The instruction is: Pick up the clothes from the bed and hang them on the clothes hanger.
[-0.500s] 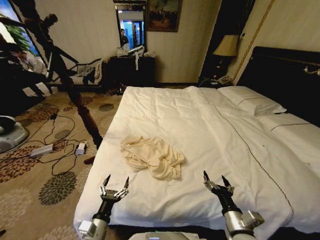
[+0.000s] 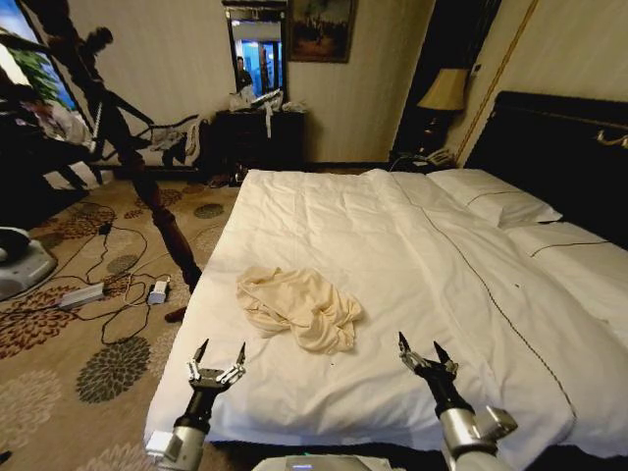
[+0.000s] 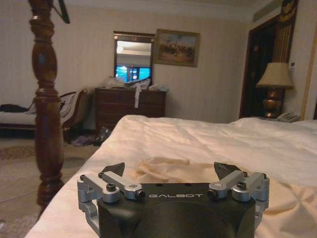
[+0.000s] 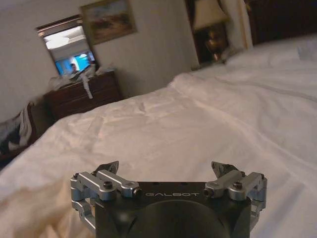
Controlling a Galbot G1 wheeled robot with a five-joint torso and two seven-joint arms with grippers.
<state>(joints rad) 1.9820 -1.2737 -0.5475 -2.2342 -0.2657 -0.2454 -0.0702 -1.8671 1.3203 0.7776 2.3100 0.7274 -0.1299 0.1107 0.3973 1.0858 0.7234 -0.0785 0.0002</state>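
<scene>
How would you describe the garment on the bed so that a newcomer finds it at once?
Look at the large bed with the white duvet. Near its foot, toward the robot's left, lies a crumpled cream garment. Its yellowish tone and bunched folds separate it from the flat white bedding around it.

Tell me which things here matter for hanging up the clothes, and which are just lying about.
For the job:
the clothes, crumpled on the bed
left gripper, open, over the bed's foot edge
right gripper, open, over the duvet

Just lying about:
cables and a power strip on the carpet
dresser with clutter
lamp
pillows
</scene>
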